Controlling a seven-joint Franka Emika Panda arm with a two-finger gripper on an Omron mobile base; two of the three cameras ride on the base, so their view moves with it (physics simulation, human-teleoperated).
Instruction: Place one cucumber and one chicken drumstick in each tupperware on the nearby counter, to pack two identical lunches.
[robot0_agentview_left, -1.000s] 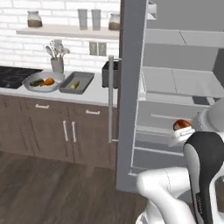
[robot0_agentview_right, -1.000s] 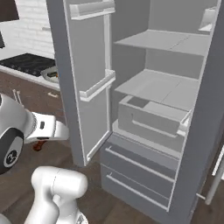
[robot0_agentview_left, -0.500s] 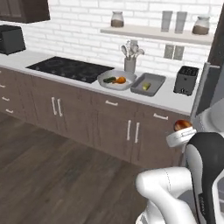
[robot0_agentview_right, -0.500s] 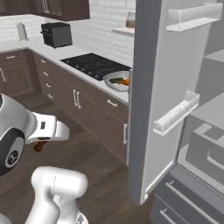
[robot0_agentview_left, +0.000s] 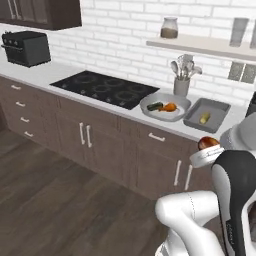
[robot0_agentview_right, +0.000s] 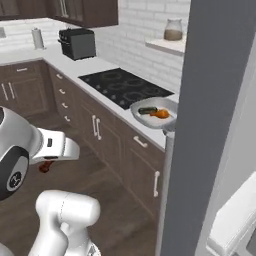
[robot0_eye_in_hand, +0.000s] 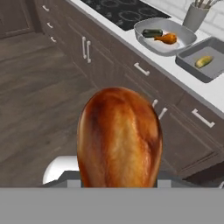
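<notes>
Gripping the reddish-brown chicken drumstick (robot0_eye_in_hand: 119, 138), the gripper (robot0_agentview_left: 207, 150) has its jaws clamped on it, held out in the air in front of the brown cabinets (robot0_agentview_left: 100, 145), well short of the counter (robot0_agentview_left: 60, 75). Farther off on that worktop, the pale rounded tupperware (robot0_eye_in_hand: 183, 41) holds the dark green cucumber (robot0_eye_in_hand: 152, 33) and the orange drumstick (robot0_eye_in_hand: 167, 39) side by side. Just to its right, the grey rectangular tray (robot0_eye_in_hand: 218, 50) holds the yellow-green cucumber (robot0_eye_in_hand: 204, 61). Left of the basin lies the black cooktop (robot0_agentview_left: 105, 89); a utensil holder (robot0_agentview_left: 181, 86) stands behind the containers.
</notes>
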